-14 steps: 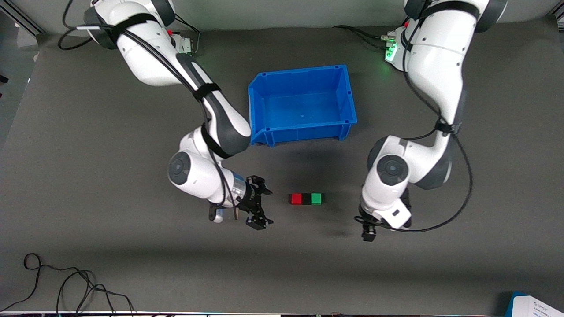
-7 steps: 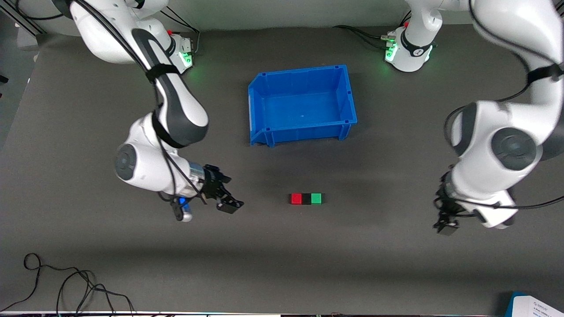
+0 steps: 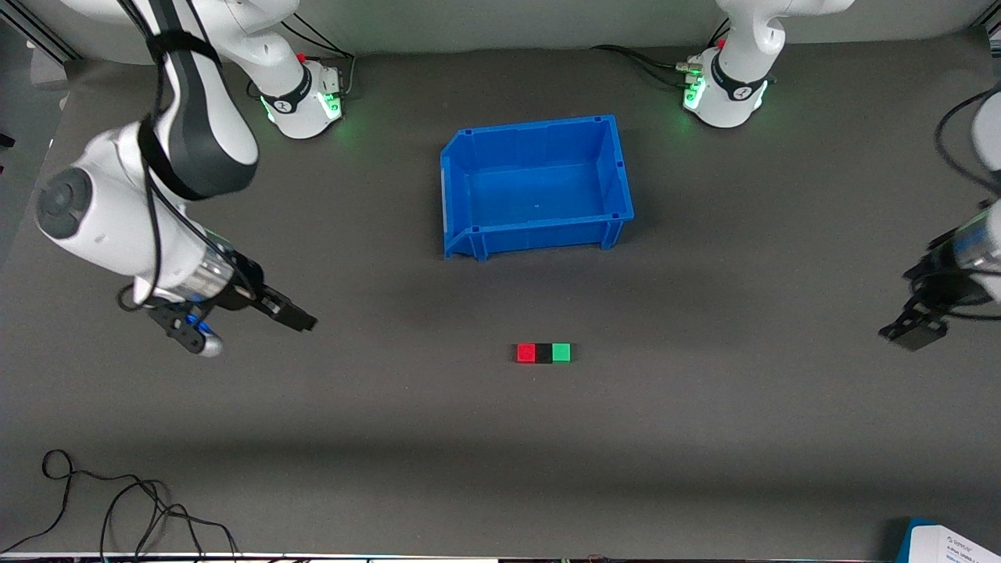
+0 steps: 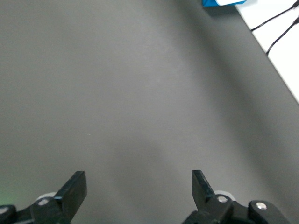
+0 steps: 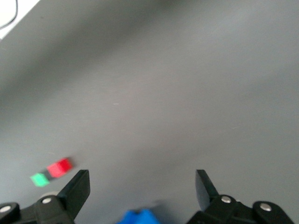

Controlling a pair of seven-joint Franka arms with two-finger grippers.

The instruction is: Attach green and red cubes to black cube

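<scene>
**Both jaws wide and empty, arms pulled clear of the joined cubes**

Both sets of jaws stand fully spread with nothing between them; the left wrist view shows only bare mat in the gap, the right one also a bit of the blue bin.

Largest first: I see the dark table mat [image 3: 704, 438] and, on it, the blue bin [image 3: 536, 186], empty, farther from the front camera than the cubes. The right gripper [image 3: 291, 315] hangs over the mat toward the right arm's end of the table, and the left gripper [image 3: 911, 330] hangs over the left arm's end. A second ago both were close beside the cube row; they have since swung well apart from it, and the left jaws finished opening on the way.

The cubes have not shifted. The red cube [image 3: 526, 353], black cube [image 3: 543, 353] and green cube [image 3: 561, 353] sit in one straight row, touching, black between the two colours, red on the side toward the right arm.

I judge the attaching done: the row held together as both arms withdrew, so nothing seems left but to park them.
</scene>
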